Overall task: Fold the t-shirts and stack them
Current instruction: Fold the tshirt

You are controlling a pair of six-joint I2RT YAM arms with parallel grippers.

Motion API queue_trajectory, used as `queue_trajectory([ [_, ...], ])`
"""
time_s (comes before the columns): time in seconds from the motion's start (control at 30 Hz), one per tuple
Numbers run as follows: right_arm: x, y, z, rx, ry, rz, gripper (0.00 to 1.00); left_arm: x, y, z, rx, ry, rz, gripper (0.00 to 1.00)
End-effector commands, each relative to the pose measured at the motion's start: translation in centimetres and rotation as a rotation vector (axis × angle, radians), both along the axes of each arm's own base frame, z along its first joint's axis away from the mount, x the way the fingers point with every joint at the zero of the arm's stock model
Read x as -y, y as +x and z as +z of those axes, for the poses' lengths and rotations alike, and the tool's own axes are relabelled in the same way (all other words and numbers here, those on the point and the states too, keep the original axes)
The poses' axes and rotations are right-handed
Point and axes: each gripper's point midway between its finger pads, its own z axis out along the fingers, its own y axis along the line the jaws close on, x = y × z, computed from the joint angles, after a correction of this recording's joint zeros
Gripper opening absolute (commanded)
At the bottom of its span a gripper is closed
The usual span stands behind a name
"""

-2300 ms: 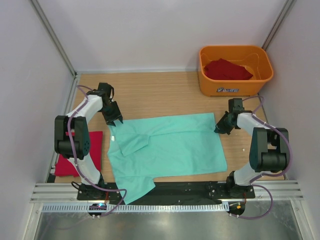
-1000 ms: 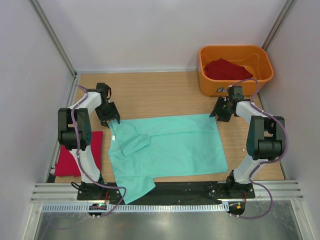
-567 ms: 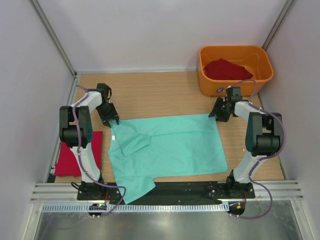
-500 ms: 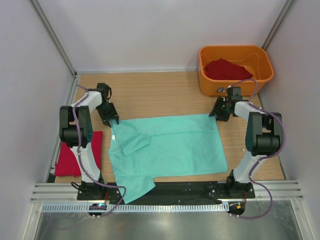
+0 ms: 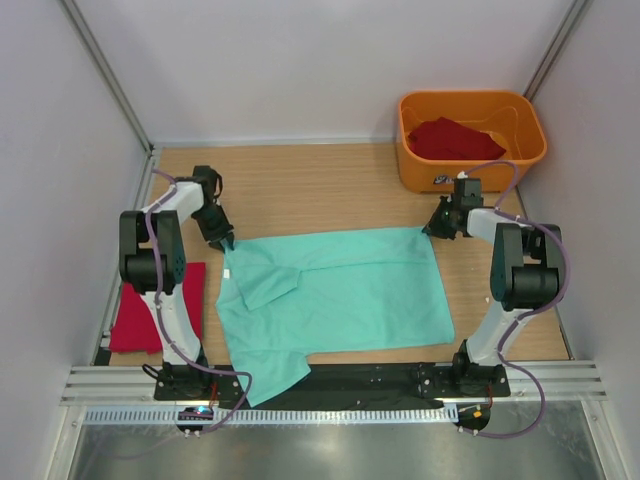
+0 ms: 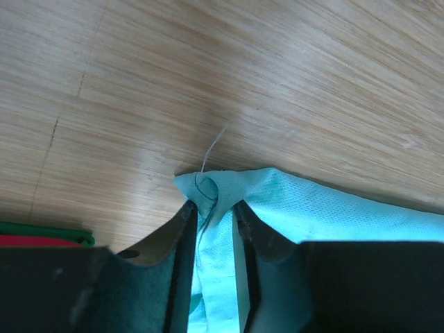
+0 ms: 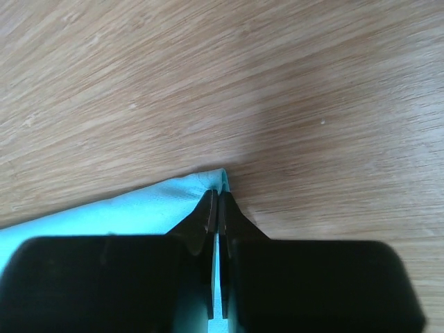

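Both jaw pairs stand narrower than a second ago; arms barely shifted, each at a far corner of the cloth.

Left gripper (image 6: 211, 208): fingers straddle the far-left corner of the teal shirt (image 5: 335, 290). Cloth is puckered between them and a gap remains. Cannot tell whether the pinch is firm.

Right gripper (image 7: 217, 201): fingers pressed together on the far-right corner, a thin sliver of cloth between them. Clamped on it.

Teal shirt lies spread flat mid-table (image 5: 320, 185), a flap folded onto it near its left side.

Red shirt (image 5: 150, 310) lies flat at the table's left edge, beside the left arm.

Other red shirt (image 5: 455, 138) sits crumpled in the orange tub (image 5: 470, 178) at the far right corner.
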Motion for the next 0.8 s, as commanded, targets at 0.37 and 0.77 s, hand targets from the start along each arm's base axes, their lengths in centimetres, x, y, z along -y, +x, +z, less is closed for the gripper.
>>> queue_trajectory([
  [0.37,2.8,3.9,0.7,0.074,-0.147,-0.143,0.02,-1.4,8.5,0.0,0.136,-0.003,0.075,0.0],
  [0.77,3.3,0.7,8.5,-0.063,-0.345,-0.153,0.6,0.0,3.0,8.4,0.252,0.022,0.046,0.65],
])
